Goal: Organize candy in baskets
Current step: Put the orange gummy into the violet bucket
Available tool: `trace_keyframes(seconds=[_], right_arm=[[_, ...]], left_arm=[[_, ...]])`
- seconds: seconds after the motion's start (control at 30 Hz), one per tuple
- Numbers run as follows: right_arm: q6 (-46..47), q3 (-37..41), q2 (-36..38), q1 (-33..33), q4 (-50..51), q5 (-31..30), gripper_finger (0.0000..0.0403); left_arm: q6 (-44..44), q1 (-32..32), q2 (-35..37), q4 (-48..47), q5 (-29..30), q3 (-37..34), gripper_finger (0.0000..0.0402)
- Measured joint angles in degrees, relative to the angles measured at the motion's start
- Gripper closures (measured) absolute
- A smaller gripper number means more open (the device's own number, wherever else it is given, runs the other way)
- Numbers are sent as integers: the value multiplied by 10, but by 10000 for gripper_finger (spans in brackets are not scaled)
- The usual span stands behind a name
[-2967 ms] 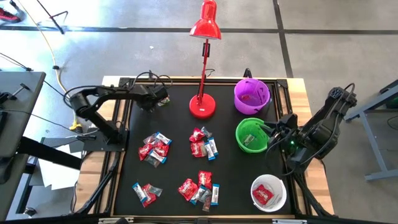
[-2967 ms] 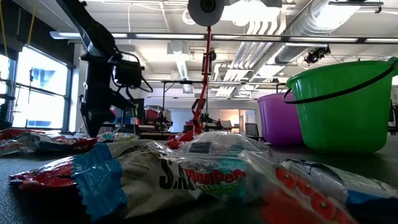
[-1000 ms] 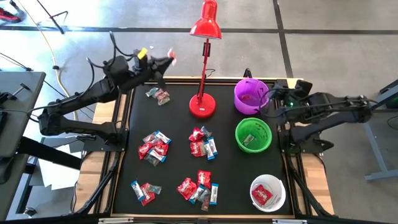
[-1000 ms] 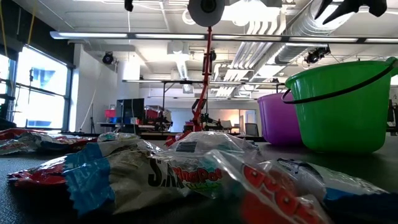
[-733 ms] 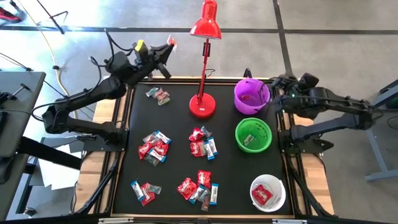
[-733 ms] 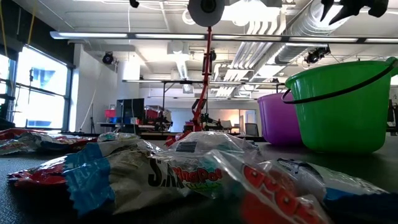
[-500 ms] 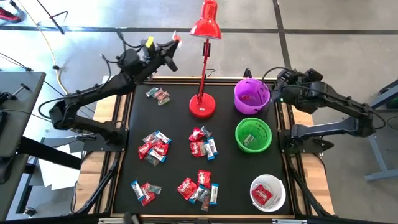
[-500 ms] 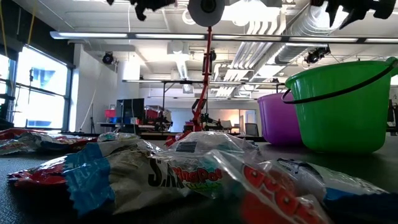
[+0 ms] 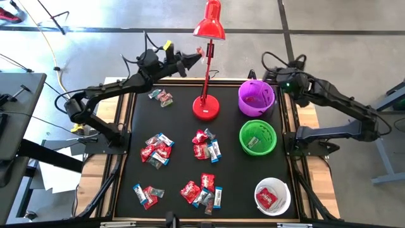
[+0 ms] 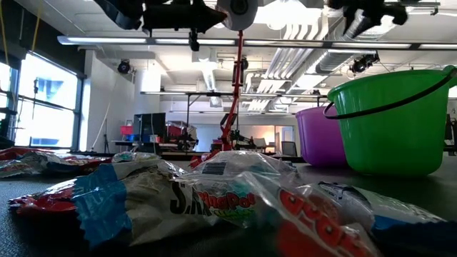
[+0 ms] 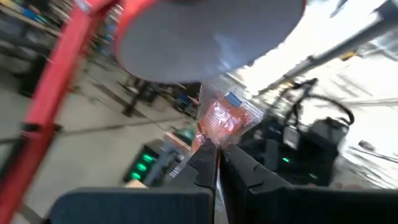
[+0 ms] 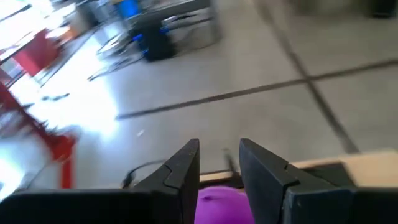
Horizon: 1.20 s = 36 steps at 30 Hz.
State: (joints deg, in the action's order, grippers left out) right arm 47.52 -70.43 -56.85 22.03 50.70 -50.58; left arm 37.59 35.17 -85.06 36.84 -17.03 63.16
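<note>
High view: I am holding the left gripper (image 9: 197,53) at 12 o'clock off the mat's far edge, beside the lamp (image 9: 208,28), jaws clamped on a red candy (image 11: 225,118). I am keeping the right gripper (image 9: 273,75) at 2 o'clock over the purple basket (image 9: 256,97), jaws apart, empty. Candy piles (image 9: 157,150) are lying mid-mat; the green basket (image 9: 257,137) and white basket (image 9: 273,196) are sitting at 3 and 5 o'clock.

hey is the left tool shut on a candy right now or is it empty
Shut on a candy. In the left wrist view the left tool pinches a red wrapped candy at its tips, raised beside the red lamp.
</note>
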Motion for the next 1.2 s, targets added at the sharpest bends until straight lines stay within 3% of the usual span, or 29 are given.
trace_keyframes(seconds=[0.17, 0.63, 1.03, 1.2], right_arm=[[-80, 0, -23, 17, -79, 136, 295], [-176, 0, -110, 28, -302, 364, 295], [-143, 0, -171, 23, -428, 503, 295], [-148, 0, -175, 4, -469, 527, 295]], left_arm=[[28, -19, 4, 0, -21, 0, 401], [28, -110, 7, -12, -50, 0, 401], [29, -137, 7, -10, -29, 0, 401], [28, -147, 7, -9, -17, 0, 401]])
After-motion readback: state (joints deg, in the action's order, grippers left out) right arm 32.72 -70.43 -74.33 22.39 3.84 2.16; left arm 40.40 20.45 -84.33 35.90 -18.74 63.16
